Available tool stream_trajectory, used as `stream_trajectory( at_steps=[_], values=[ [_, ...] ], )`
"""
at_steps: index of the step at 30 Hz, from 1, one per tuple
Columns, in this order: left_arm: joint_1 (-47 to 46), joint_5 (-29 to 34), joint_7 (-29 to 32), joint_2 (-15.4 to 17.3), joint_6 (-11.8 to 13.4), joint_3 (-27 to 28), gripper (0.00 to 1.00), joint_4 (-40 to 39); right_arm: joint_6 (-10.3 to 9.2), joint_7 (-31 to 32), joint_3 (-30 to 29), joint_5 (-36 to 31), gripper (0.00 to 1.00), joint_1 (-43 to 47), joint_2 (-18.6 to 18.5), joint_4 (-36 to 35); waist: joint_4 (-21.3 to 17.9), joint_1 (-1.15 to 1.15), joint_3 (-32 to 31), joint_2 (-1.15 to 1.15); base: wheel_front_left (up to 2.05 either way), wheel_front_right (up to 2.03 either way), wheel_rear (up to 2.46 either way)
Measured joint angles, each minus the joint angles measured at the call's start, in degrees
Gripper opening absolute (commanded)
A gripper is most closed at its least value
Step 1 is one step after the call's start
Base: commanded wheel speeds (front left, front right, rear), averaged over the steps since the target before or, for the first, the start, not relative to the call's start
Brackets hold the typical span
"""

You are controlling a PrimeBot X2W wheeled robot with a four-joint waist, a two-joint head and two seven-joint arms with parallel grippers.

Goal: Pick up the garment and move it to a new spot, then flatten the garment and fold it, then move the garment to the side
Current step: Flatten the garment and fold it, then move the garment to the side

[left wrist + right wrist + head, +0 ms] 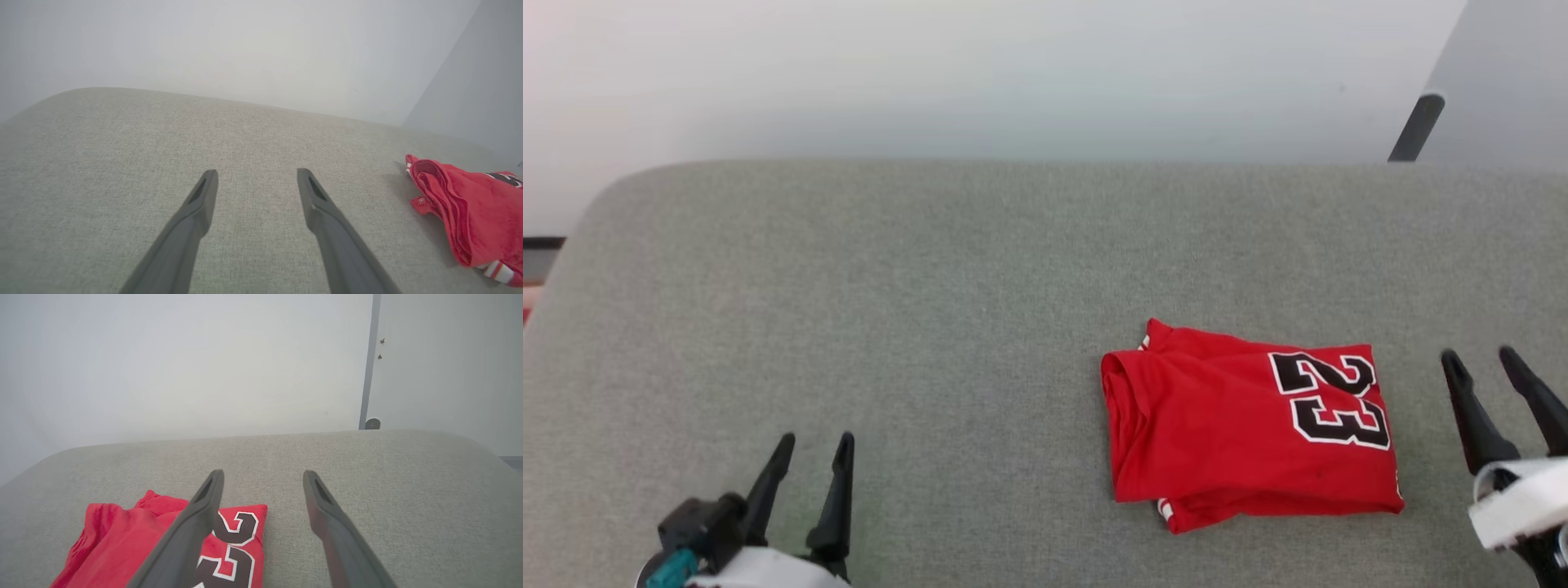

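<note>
While left pincer (816,438) and right pincer (1478,354) gape empty, folded garment (1225,425) shows only "23".

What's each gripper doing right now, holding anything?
Left gripper: open, holding nothing.
Right gripper: open, holding nothing, beside the folded garment.

Bare indoor room, prob. a staged test space, is suggested: grey cloth-covered table top spread under & ahead of the right gripper (263,477), plain white wall (184,367) beyond its tips, grey vertical strip (369,355) w/ round stop (372,424) right of them.
</note>
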Motion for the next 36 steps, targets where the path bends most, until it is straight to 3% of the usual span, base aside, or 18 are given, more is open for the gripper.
stream_trajectory(
  at_steps=[16, 29, 36],
  values=[
    [10.89, 4.01, 0.0, 0.16, -0.01, 2.68, 1.0, -11.22, 0.0, 6.12, -14.17, -5.06, 1.0, 16.65, 5.88, -13.35, 1.94, 0.0, -4.36, 0.0, 0.0, 0.0, 0.0],
    [10.86, 4.26, 0.0, -0.11, -0.02, 2.21, 1.0, -11.7, 0.0, 9.87, -15.55, -6.02, 1.0, 18.03, 8.96, -16.56, 2.19, 0.0, -4.56, 0.0, 0.0, 0.0, 0.0],
    [10.17, 4.42, 0.0, -0.54, -0.02, 1.99, 1.0, -11.84, 0.0, 11.71, -14.25, -5.91, 1.0, 17.28, 8.26, -16.97, 2.36, 0.0, -3.89, 0.0, 0.0, 0.0, 0.0]
  ],
)
